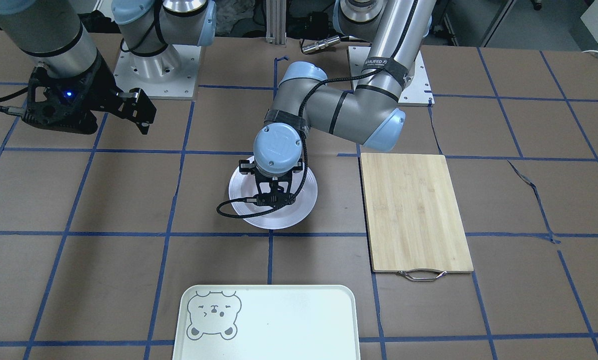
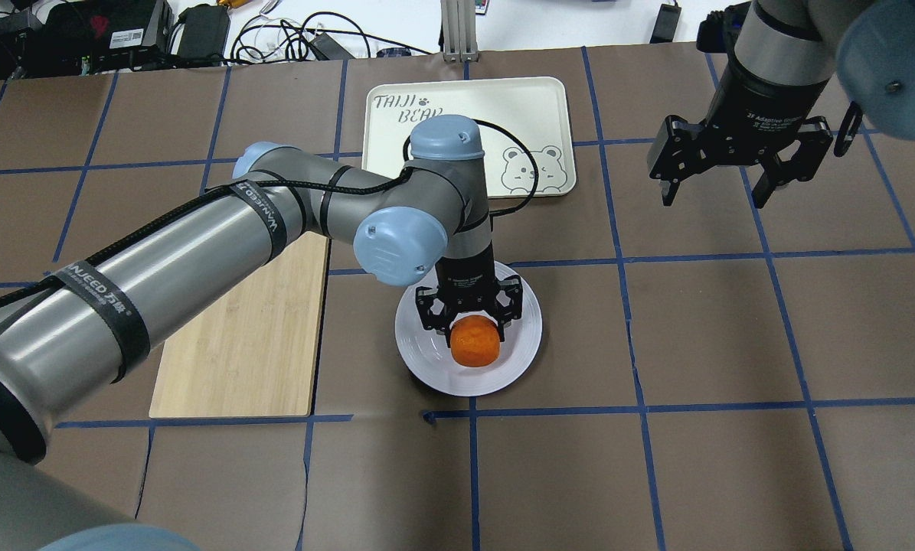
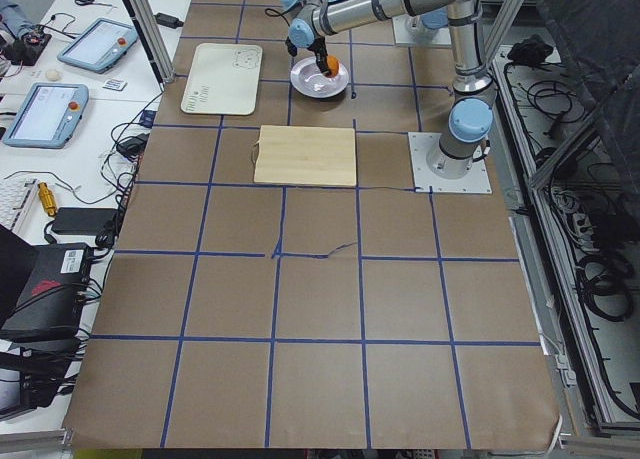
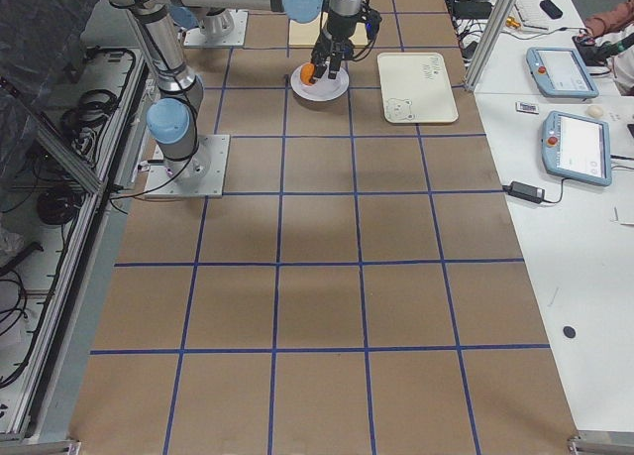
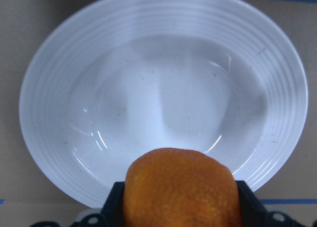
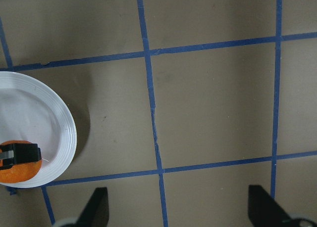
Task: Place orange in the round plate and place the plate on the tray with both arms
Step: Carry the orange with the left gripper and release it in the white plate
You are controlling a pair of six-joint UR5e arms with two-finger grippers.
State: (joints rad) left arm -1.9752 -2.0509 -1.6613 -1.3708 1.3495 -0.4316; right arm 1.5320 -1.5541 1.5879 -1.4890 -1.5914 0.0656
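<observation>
On the brown table, over the white plate: gripping the orange between the left jaws; right jaws spread wide, well away

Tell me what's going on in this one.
The left pincer is shut on the orange and holds it over the middle of the plate; it has not let go yet. The right pincer hangs open off to the side, holding nothing. The plate sits on the table beside the board. The tray has nothing on it, so the plate is not yet moved.
</observation>
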